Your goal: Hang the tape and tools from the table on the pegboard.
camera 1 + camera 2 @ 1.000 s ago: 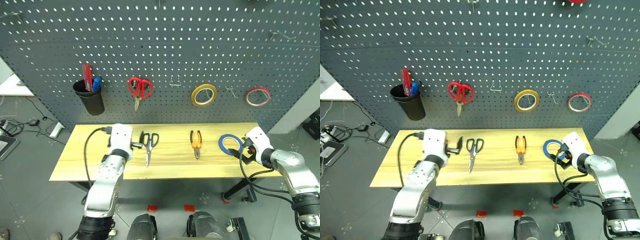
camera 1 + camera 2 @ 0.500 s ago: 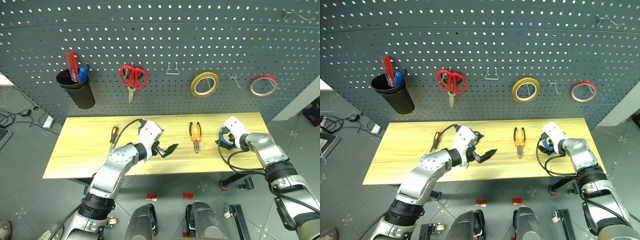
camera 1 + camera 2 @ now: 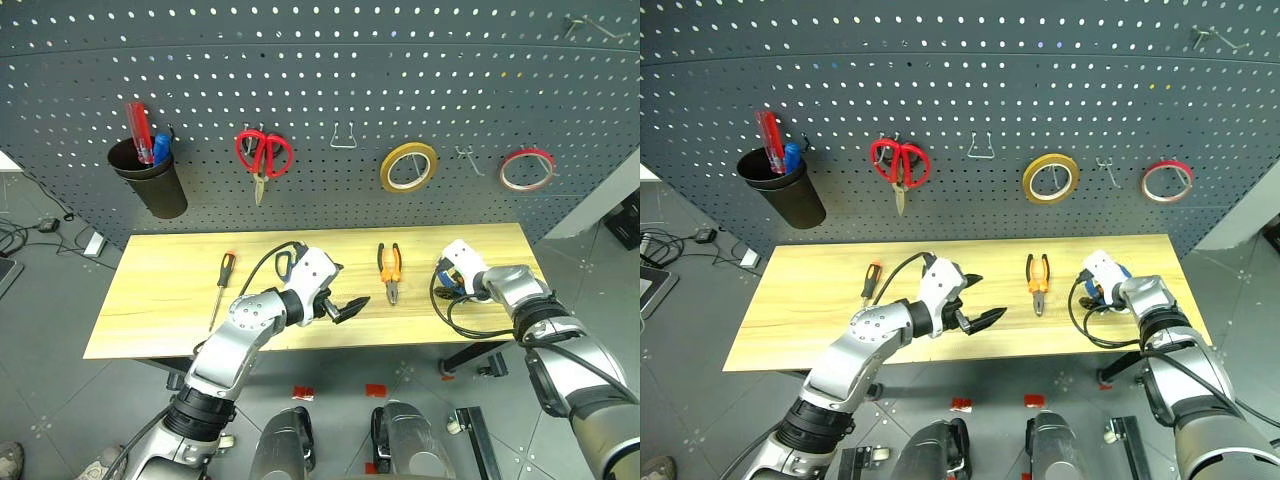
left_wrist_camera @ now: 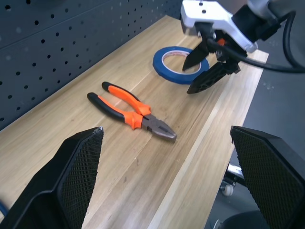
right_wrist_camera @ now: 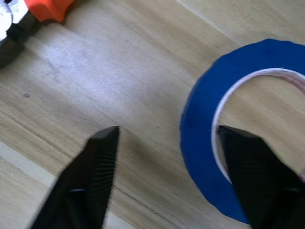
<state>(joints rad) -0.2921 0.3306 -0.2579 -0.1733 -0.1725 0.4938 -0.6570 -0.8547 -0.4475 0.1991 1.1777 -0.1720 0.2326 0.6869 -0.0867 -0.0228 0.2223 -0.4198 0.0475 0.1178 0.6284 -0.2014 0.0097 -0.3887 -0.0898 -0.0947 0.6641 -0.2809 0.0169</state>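
The tape, a flat blue ring with white core, sits between the open right gripper fingers.

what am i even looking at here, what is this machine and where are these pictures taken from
A humanoid robot stands at a wooden table before a grey pegboard. Two pictures come from its head, looking down; the other two from cameras on its wrists. On the table lie a screwdriver, orange pliers and a blue tape ring. The right gripper straddles one side of that ring, one finger inside the hole, one outside, not yet closed on it. The left gripper is open and holds nothing. Red scissors and two other tape rings hang on the board.
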